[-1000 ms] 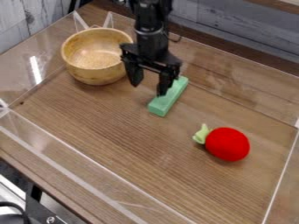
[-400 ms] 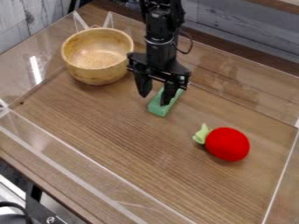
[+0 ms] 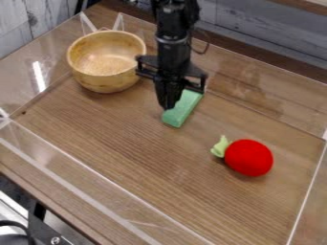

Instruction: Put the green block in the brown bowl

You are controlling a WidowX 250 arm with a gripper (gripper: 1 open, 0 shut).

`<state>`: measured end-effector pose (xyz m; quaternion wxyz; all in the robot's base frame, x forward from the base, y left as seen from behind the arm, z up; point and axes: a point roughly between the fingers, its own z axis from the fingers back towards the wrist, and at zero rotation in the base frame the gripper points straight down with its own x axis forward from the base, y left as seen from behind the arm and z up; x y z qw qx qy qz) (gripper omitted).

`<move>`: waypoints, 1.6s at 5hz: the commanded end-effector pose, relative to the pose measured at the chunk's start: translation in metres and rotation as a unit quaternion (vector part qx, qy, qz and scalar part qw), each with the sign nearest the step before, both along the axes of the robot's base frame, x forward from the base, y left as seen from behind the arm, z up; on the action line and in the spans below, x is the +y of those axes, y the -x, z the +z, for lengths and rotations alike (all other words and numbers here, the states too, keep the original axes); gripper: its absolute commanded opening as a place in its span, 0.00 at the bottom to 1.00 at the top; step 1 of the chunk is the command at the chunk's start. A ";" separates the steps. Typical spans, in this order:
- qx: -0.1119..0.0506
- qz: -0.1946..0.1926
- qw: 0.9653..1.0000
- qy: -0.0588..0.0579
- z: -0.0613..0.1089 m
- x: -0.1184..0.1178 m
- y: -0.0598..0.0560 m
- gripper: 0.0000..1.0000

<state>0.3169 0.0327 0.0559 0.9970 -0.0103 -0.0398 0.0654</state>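
In the only view, the camera that looks down on the table from the front, you see your gripper (image 3: 171, 99) pointing straight down from the black arm (image 3: 175, 29) in the upper middle of the picture. Its two dark fingers (image 3: 167, 95) stand close together, with almost no gap between them, so the jaws are closed narrow. The tips come down at the left long side of the green block (image 3: 183, 107), right against it, but you cannot tell from this angle whether the fingers really pinch the block or only stand at its edge. The green block is a small light-green bar; it lies slanted on the wooden table (image 3: 141, 172), its long side running from lower left to upper right, and the lower end looks to rest on the wood. Whether the upper end is lifted off the surface, you cannot tell. The brown bowl (image 3: 107, 61) stands to the left of the gripper, near it but not touching; it is upright, round, with thick light walls, and nothing shows inside it. The block is outside the bowl, just to the right of it, with the gripper between them. Toward the lower right, well apart from the block, lies a red round toy (image 3: 248, 157) with a small green leaf (image 3: 221, 146) on its left side. Low clear walls (image 3: 52, 163) run around the table.
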 end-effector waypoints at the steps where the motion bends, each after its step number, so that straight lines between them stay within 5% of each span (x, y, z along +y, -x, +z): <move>1: -0.053 0.013 0.999 0.005 0.046 0.006 -0.015 0.00; 2: -0.061 0.029 0.998 0.011 0.062 0.016 -0.012 0.00; 3: -0.050 0.033 0.998 0.006 0.045 0.012 -0.007 1.00; 6: -0.023 -0.017 1.000 -0.002 -0.009 -0.012 -0.003 1.00; 7: -0.018 -0.015 1.000 -0.006 -0.026 -0.009 -0.002 0.00; 8: -0.033 0.010 0.999 -0.002 -0.005 -0.006 0.002 0.00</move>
